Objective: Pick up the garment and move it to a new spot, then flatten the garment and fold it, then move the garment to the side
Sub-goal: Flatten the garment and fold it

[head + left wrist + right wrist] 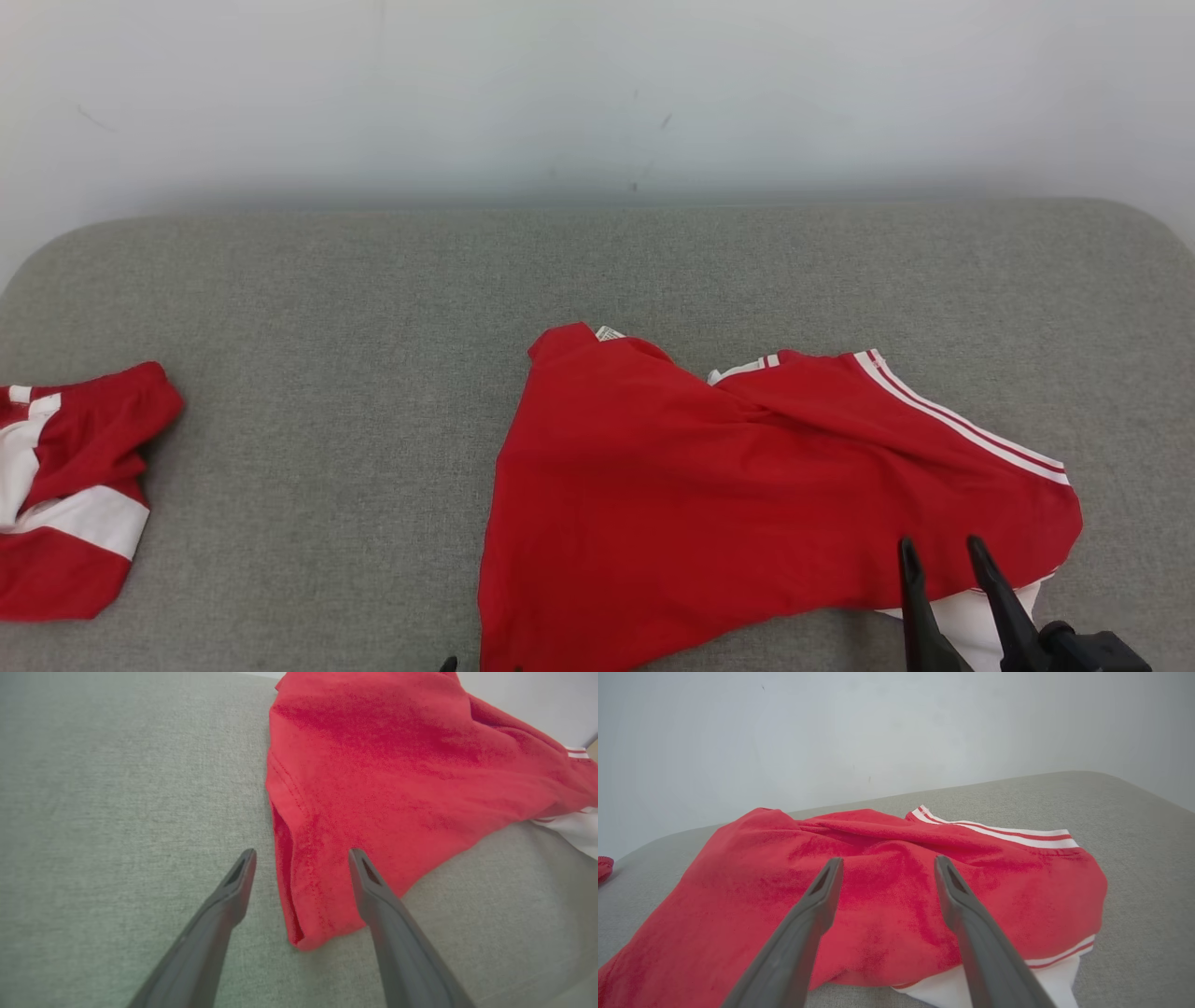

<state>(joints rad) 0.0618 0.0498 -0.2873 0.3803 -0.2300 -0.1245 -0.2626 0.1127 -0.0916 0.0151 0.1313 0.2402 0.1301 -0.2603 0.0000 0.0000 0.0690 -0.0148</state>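
While the left gripper [302, 858] and the right gripper [888, 865] both stand wide open and hold nothing, the red garment [709, 485] lies on the grey cushion [327, 280] beneath their fingers. Its long axis runs from the left fingers, astride a plain corner, to the right fingers, above the white-striped end.

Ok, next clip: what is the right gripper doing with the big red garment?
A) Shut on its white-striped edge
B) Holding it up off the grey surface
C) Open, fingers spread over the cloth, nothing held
C: in the right wrist view the right gripper has its two fingers wide apart above the red garment, which lies slack on the grey surface.
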